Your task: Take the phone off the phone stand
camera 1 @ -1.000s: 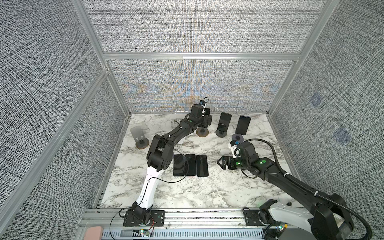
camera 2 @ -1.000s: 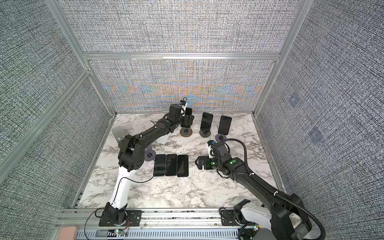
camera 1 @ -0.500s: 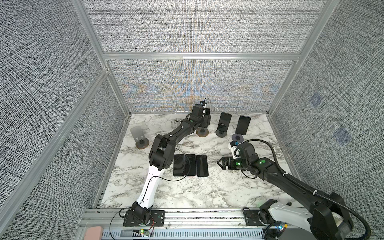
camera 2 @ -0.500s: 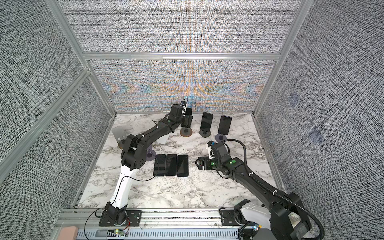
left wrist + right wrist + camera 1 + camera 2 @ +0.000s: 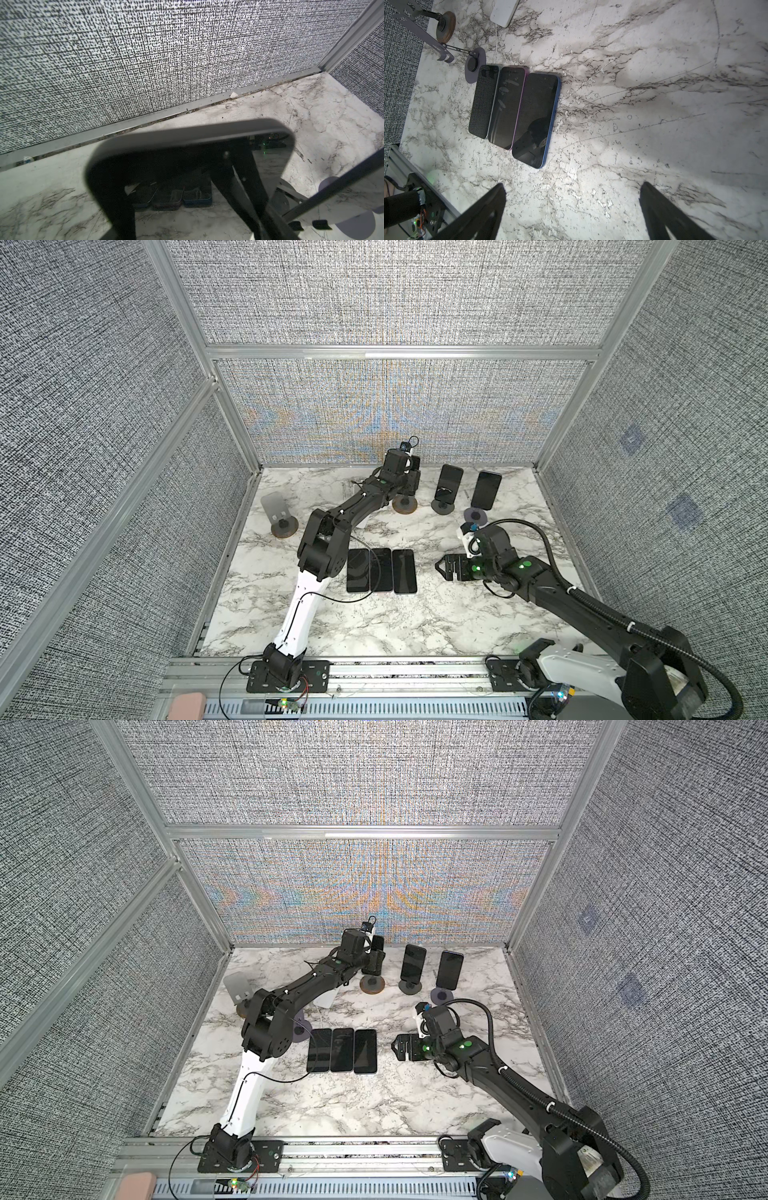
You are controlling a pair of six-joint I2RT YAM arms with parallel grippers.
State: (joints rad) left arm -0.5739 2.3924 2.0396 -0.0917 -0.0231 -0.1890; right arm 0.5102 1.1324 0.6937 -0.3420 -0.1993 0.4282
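A dark phone (image 5: 187, 158) stands upright on a phone stand with a brown round base (image 5: 405, 504) near the back wall. Its top edge shows above the arm in a top view (image 5: 379, 942). My left gripper (image 5: 409, 483) reaches it from the front-left and is shut on the phone, with a finger (image 5: 122, 212) along each side edge. The screen mirrors the table behind. My right gripper (image 5: 441, 566) hangs open low over bare marble, right of the flat phones, with nothing between its fingers (image 5: 483, 207).
Two more phones lean on stands (image 5: 451, 481) (image 5: 487, 489) to the right of the gripped one. Three phones (image 5: 381, 570) lie flat side by side mid-table. Empty stands sit at the far left (image 5: 277, 506) and under the left arm (image 5: 301, 1031). Fabric walls enclose three sides.
The left gripper's jaws have narrowed onto the phone's sides and the wrist has shifted slightly at the stand. The right arm has not moved.
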